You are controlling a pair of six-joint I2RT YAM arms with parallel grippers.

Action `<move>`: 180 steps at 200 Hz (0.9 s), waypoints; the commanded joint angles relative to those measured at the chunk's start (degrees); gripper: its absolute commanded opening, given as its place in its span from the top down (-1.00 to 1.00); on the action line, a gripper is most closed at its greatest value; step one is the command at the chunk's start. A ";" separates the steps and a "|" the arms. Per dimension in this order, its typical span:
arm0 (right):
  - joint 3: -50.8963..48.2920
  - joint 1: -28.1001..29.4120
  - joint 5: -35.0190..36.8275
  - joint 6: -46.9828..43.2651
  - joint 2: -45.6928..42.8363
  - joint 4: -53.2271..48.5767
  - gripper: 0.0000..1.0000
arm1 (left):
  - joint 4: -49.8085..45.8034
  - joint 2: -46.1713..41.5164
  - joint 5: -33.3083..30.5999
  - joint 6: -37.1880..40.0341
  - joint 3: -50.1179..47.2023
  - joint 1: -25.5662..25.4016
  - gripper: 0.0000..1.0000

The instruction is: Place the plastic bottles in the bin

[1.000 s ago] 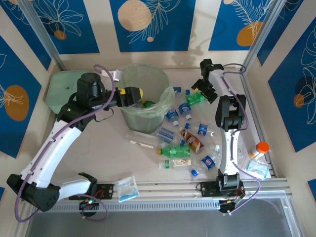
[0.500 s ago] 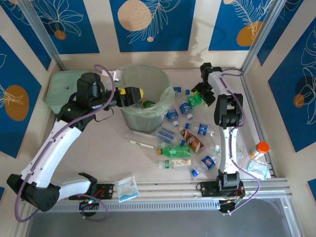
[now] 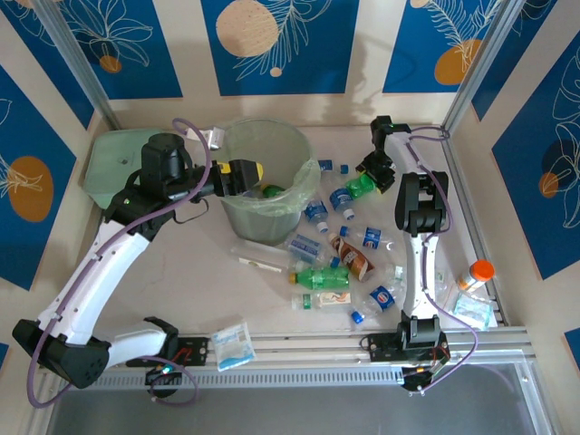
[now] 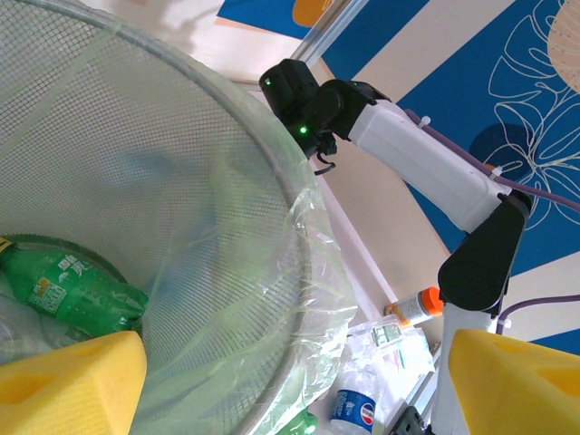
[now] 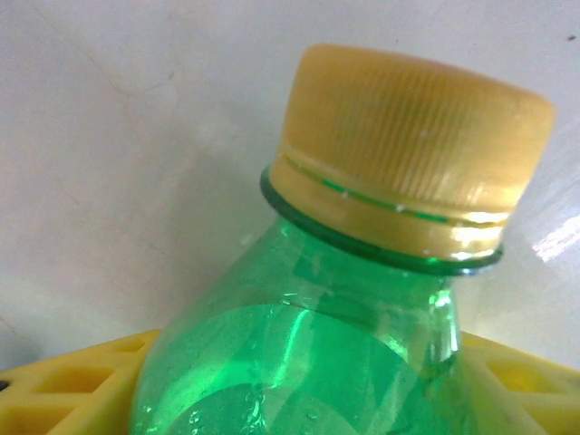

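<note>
Yellow-capped green bottle [image 5: 299, 362] lying between the yellow fingers [image 5: 63, 385] of the right gripper [image 3: 367, 180], right of centre on the table [image 3: 181, 272]; whether they clamp it cannot be told.

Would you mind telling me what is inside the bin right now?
A green soda bottle lies low inside the bin, against its clear liner. A clear plastic bottle lies beside it. The rest of the bottom is hidden by the bin's wall and a yellow finger of the left gripper.
</note>
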 commanded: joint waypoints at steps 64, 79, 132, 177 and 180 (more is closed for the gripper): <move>-11.35 0.27 2.51 -2.30 -16.36 5.22 -0.16 | 0.19 -0.23 0.06 0.58 1.45 -0.41 -0.75; -15.85 0.28 2.66 -2.40 -21.88 7.33 -0.16 | 0.42 -0.20 0.29 0.31 1.89 -0.41 -0.77; -27.71 2.05 1.34 -2.76 -42.94 11.80 -0.15 | 6.67 -1.18 5.06 -3.72 0.23 -0.41 -0.99; -25.94 7.69 0.13 -2.29 -56.31 11.64 -0.14 | 11.84 -0.12 9.94 -6.58 -0.11 -0.61 -0.99; -25.61 8.07 0.08 -2.28 -56.64 11.61 -0.14 | 12.10 0.02 10.17 -6.69 -0.11 -0.67 -0.99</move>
